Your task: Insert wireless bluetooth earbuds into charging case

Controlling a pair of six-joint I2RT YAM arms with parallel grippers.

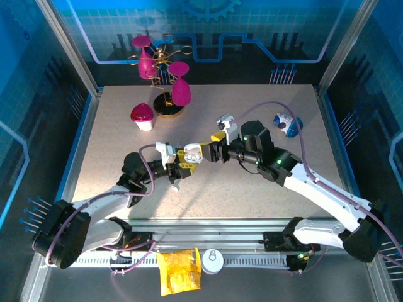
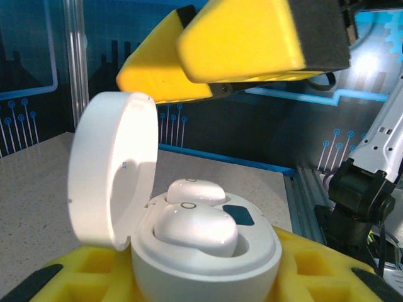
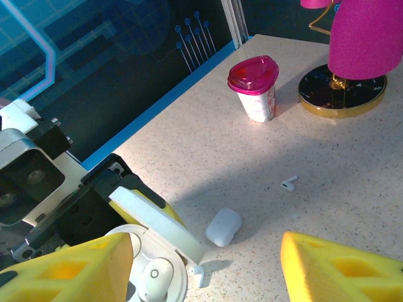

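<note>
A: Where did the glossy white plastic earbuds [image 2: 196, 228] sit?
B: Inside the open round white charging case [image 2: 211, 267], which the left gripper [image 1: 187, 161] clenched. A stemmed white earbud [image 3: 289, 183] lay on the speckled table [image 3: 352, 163].
A: The right gripper [image 1: 211, 150]?
B: Released, jaws spread just above the case.

I am finding no readable text or brand. The cup [image 3: 258, 104] is showing reddish print, too blurred to read. The charging case [image 2: 113, 170] is carrying a tiny mark on its lid, illegible.
</note>
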